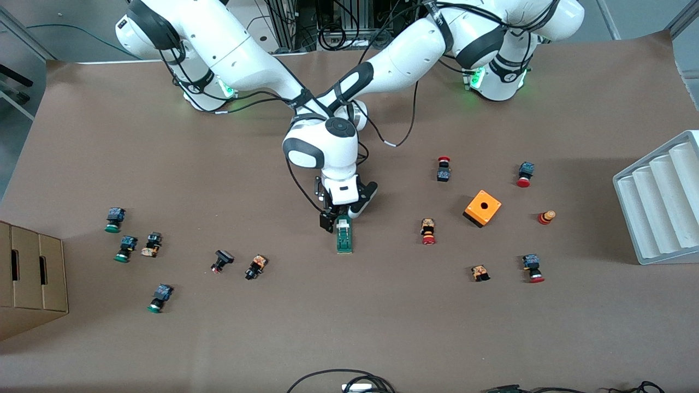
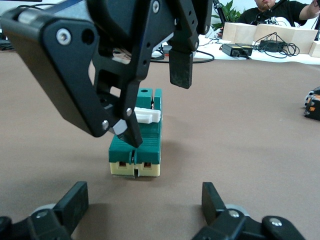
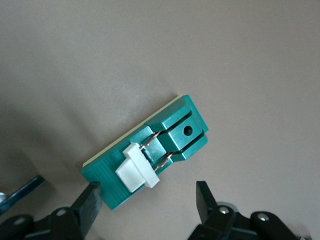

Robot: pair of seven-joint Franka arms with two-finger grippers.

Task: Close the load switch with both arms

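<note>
Item 1. Narrow dark-green rectangular load switch (image 1: pixel 344 236) with a white lever piece (image 3: pixel 136 167). We found it flat on the brown table (image 1: pixel 382 327) at about mid-table, with its long side running toward the front camera. The lever sat at the end farther from that camera. Copper-coloured blades showed between the lever and a green block with a round hole.

Item 2. Right gripper (image 3: pixel 146 192), black, two-fingered. It was down over the lever end of the switch and straddled it. Its jaws stood partly apart, wider than the switch body. One finger (image 2: pixel 127 132) lay against the green side by the lever, and the other stood clear. We saw no firm hold on anything.

Item 3. Left gripper (image 2: pixel 143 200), black. It was low over the table, faced the switch's cream-based end, and was apart from it. Its fingers were spread wide with nothing between them.

Item 4. Orange square box (image 1: pixel 482 208) with a hole in its top, toward the left arm's end of the table.

Item 5. Red-capped push buttons, one noted (image 1: pixel 443 168), scattered around the orange box.

Item 6. Green-capped push buttons, one noted (image 1: pixel 113 219), toward the right arm's end.

Item 7. White ribbed tray (image 1: pixel 661 202) at the left arm's end of the table.

Item 8. Brown cardboard box (image 1: pixel 30 278) at the right arm's end of the table.
</note>
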